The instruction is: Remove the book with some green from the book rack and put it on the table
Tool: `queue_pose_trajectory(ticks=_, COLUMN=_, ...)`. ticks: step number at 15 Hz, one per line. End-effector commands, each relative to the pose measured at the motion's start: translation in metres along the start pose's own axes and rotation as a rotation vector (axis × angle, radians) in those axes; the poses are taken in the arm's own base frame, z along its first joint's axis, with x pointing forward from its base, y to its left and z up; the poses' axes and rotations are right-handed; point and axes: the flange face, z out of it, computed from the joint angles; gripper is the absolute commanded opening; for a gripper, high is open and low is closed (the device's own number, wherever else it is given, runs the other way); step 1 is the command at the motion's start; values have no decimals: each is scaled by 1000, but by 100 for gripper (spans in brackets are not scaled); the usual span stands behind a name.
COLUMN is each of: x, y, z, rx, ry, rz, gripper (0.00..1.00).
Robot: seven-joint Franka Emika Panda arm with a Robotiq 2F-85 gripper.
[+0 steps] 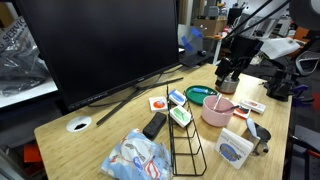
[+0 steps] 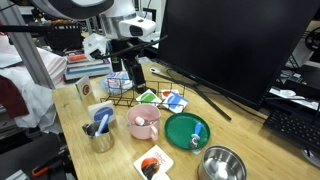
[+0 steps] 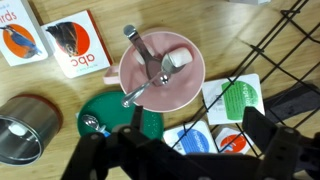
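The book with some green (image 3: 236, 101) is white with bright green areas and sits among the wires at the end of the black wire book rack (image 1: 186, 143). It shows in both exterior views (image 1: 180, 115) (image 2: 148, 96). The rack's wires cross the wrist view (image 3: 262, 62). My gripper (image 3: 193, 127) is open and empty. It hangs above the rack's end and the pink bowl, apart from the book, and shows in both exterior views (image 1: 228, 76) (image 2: 134, 76). The light wood table (image 1: 95, 140) has a round white grommet (image 1: 78, 125).
A pink bowl (image 3: 160, 68) with a spoon stands beside the rack, next to a green plate (image 3: 100, 118). Blue (image 3: 190, 140) and red (image 3: 232, 140) cards lie by the book. A metal cup (image 3: 25, 142), an abc card (image 3: 75, 45), a black remote (image 1: 155, 125), a plastic bag (image 1: 135, 158) and a large monitor (image 1: 100, 45) are around.
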Motion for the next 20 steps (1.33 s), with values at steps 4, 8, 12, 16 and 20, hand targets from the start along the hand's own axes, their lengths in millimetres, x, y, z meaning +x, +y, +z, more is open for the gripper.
queue_pose_trajectory(ticks=4, x=5, y=-46, z=1, rx=12, ry=48, rz=-132, gripper=100)
queue_pose_trajectory(ticks=8, x=1, y=-85, z=16, rx=12, ry=39, rz=-220, gripper=100)
queue_pose_trajectory(ticks=12, x=-4, y=-99, z=24, rx=10, ry=48, rz=-239, gripper=100)
queue_pose_trajectory(ticks=16, x=0, y=-101, z=27, rx=9, ry=49, rz=-243, gripper=100)
queue_pose_trajectory(ticks=20, x=1, y=-111, z=32, rx=18, ry=50, rz=-247, gripper=100)
